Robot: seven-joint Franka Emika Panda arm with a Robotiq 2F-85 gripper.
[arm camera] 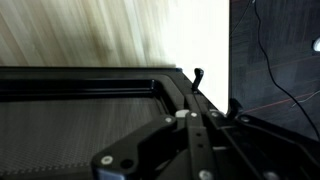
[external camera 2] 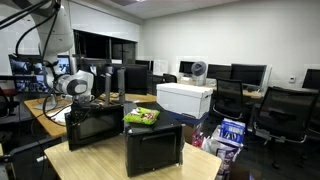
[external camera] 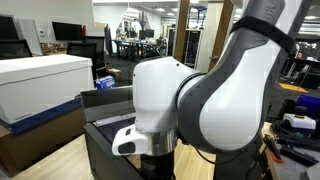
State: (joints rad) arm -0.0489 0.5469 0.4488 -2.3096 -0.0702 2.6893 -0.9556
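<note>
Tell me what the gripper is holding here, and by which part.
Cannot be told. In the wrist view the gripper hangs over the edge of the black microwave's open door, and nothing shows clearly between its fingers.

Arm (external camera 2: 72,84): left of the frame, over the microwave's open door (external camera 2: 93,125).
Microwave (external camera 2: 154,150): lower centre, on the surface (external camera 2: 205,162), before its open door.
Bag (external camera 2: 141,117): on the microwave.
Carton (external camera 2: 186,99): centre, behind and right of the microwave.
Chairs (external camera 2: 275,110): right edge, beyond the surface.
</note>
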